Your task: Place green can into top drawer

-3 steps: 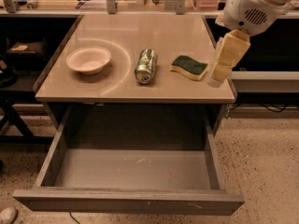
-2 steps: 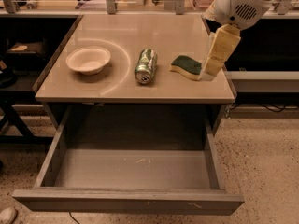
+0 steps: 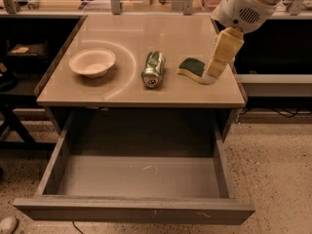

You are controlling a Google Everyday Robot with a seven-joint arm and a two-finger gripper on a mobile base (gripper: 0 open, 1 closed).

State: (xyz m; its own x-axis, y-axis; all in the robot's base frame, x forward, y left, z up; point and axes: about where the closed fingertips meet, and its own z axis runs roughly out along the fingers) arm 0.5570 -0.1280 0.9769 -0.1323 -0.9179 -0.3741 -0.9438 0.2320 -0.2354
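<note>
The green can (image 3: 153,68) lies on its side near the middle of the beige counter (image 3: 161,33), its silver top facing the front edge. The top drawer (image 3: 134,179) is pulled wide open below the counter, and its grey inside is bare. My gripper (image 3: 218,62) hangs from the white arm at the upper right, over the counter's right side, right of the can and well above the sponge. It holds nothing.
A green-topped yellow sponge (image 3: 192,69) lies right of the can, under the gripper. A white bowl (image 3: 92,62) sits on the counter's left. Dark shelving flanks the counter on both sides. Speckled floor surrounds the drawer.
My gripper has moved slightly left, to above the sponge. The can, bowl, sponge and drawer have not moved.
</note>
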